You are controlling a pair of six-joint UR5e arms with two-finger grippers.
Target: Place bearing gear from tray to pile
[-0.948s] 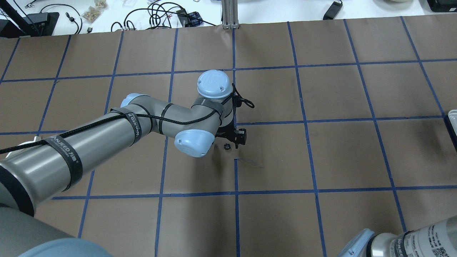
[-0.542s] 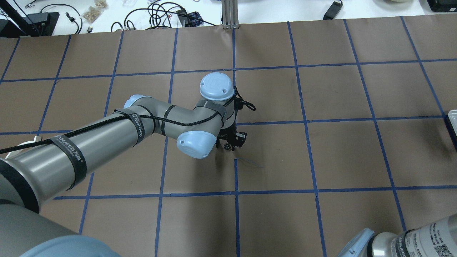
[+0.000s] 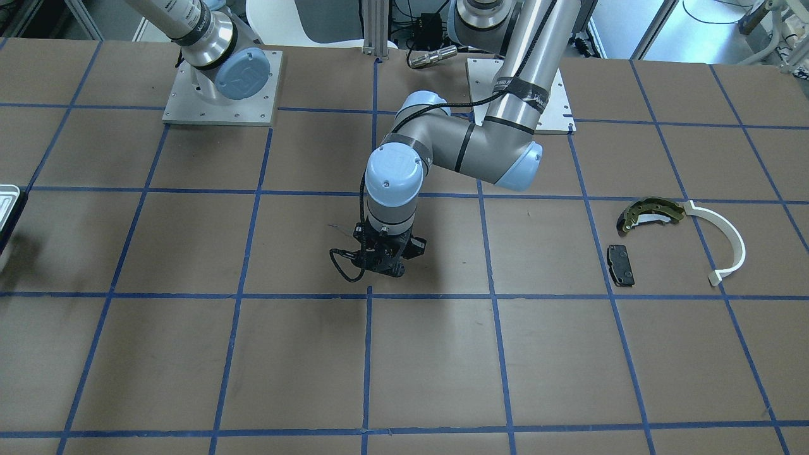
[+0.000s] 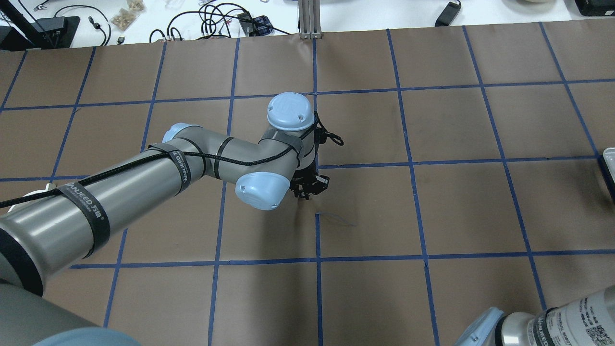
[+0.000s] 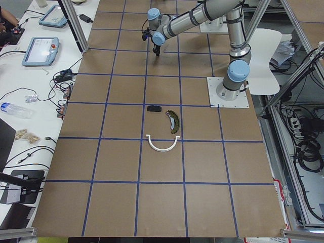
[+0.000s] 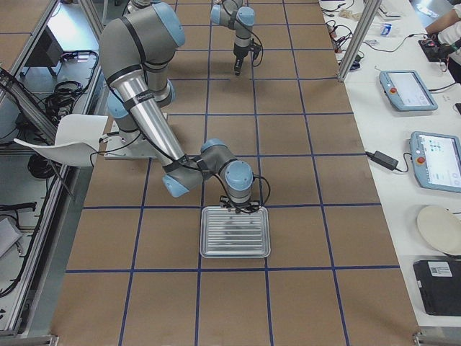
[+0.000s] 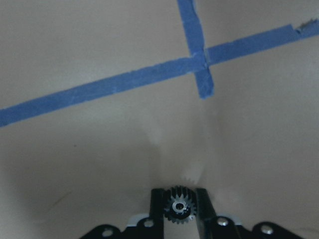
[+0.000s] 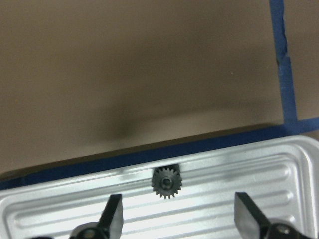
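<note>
My left gripper [image 7: 179,195] is shut on a small black bearing gear [image 7: 178,205] and holds it just above the brown paper near the table's middle [image 4: 307,189] [image 3: 382,258]. My right gripper [image 8: 180,219] is open over the silvery tray [image 8: 234,196]. A second black gear [image 8: 166,182] lies in the tray ahead of it, between the two fingers and untouched. The tray also shows in the exterior right view [image 6: 235,249]. The pile lies apart from both grippers: an olive-gold brake shoe [image 3: 650,212], a white arc [image 3: 727,243] and a black pad [image 3: 620,264].
Blue tape lines cross the brown paper; one crossing [image 7: 200,62] lies ahead of the left gripper. The tray's rim [image 4: 609,158] shows at the overhead view's right edge. Cables and small items [image 4: 211,21] lie beyond the far table edge.
The gear lay on the paper beside my open left gripper. The gripper came down around it, shut on it and rose slightly with it.
</note>
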